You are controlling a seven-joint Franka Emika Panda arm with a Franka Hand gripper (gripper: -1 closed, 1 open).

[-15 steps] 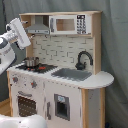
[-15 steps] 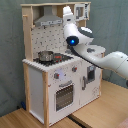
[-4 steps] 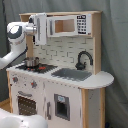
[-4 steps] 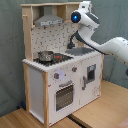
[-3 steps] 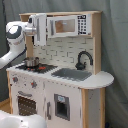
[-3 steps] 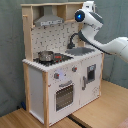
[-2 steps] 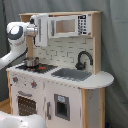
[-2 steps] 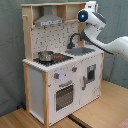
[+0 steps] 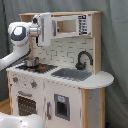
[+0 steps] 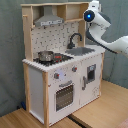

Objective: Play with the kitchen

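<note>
kitchen (image 9: 65,95) (image 10: 55,80): tall white and light-wood toy play kitchen, upright, fills the middle of both exterior views; stands on a wood floor (image 10: 95,112) in the second exterior view, grey curtain (image 9: 115,45) behind it.
arm (image 9: 20,40) (image 10: 107,30): white Franka arm, reaches to the kitchen's top section; comes in from the first exterior view's left, from the second exterior view's right.
gripper (image 9: 45,30): white block at the upper shelf level, in front of the hood end of the kitchen in the first exterior view; cannot tell if it is wide or narrow, cannot tell if it touches anything. In the second exterior view only the wrist with a blue light (image 10: 90,15) shows, at the kitchen's upper corner.
upper shelf (image 9: 75,25) (image 10: 67,11): open compartment along the kitchen's top, beside the range hood.
range hood (image 10: 50,20): grey, under the top board, above the hob.
hob (image 9: 37,66) (image 10: 55,58): black with red rings, on the kitchen's worktop.
pot (image 9: 32,62) (image 10: 46,55): small metal pot sitting on the hob.
sink (image 9: 72,75) (image 10: 82,50): grey basin in the worktop, beside the hob.
faucet (image 9: 84,59) (image 10: 75,39): black, curved, behind the sink.
oven door (image 9: 22,105) (image 10: 64,95): below the hob, closed.
knobs (image 9: 34,85) (image 10: 57,76): on the front panel just above the oven door.
cupboard door (image 9: 62,107) (image 10: 90,72): below the sink, closed, dark window in it.
</note>
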